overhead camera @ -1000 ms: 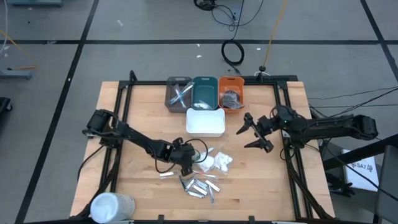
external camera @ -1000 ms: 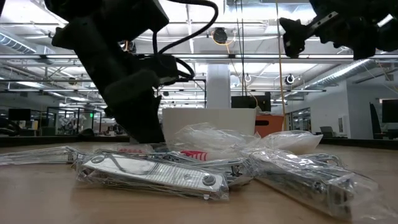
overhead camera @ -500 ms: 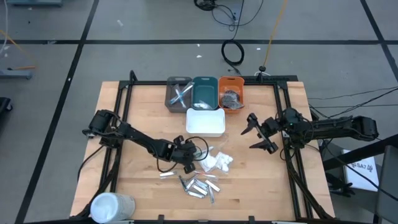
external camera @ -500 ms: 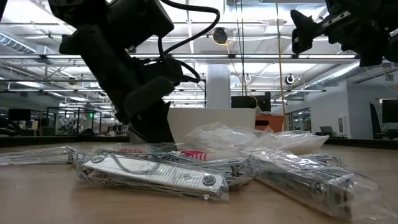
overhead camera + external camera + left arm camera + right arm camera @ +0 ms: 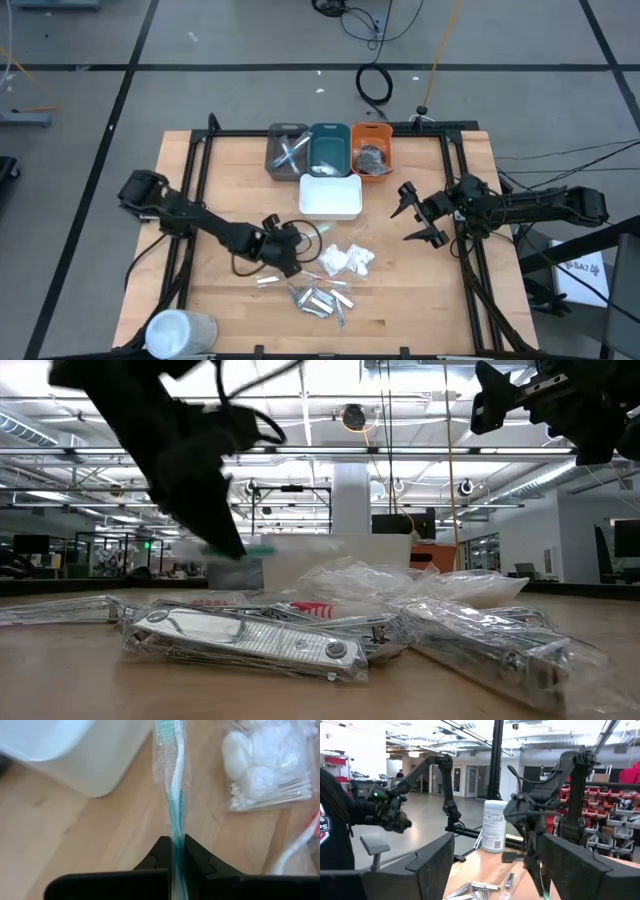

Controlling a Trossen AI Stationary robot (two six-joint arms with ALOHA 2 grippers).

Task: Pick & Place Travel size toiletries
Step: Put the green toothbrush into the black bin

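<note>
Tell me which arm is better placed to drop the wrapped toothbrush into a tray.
Left: its gripper is shut on the wrapped toothbrush, lifted beside the white tray. The right gripper hangs open and empty, off to the side.

My workplace: an open robotics lab in an industrial hall.

My wooden surface (image 5: pixel 230 180) stands on a grey floor (image 5: pixel 90 100) marked with dark lines, cables (image 5: pixel 375 85) trailing across it; around me I see ceiling strip lights (image 5: pixel 330 452), glass-walled rooms, red parts bins (image 5: pixel 620 800) and another robot arm (image 5: pixel 437 775).
</note>
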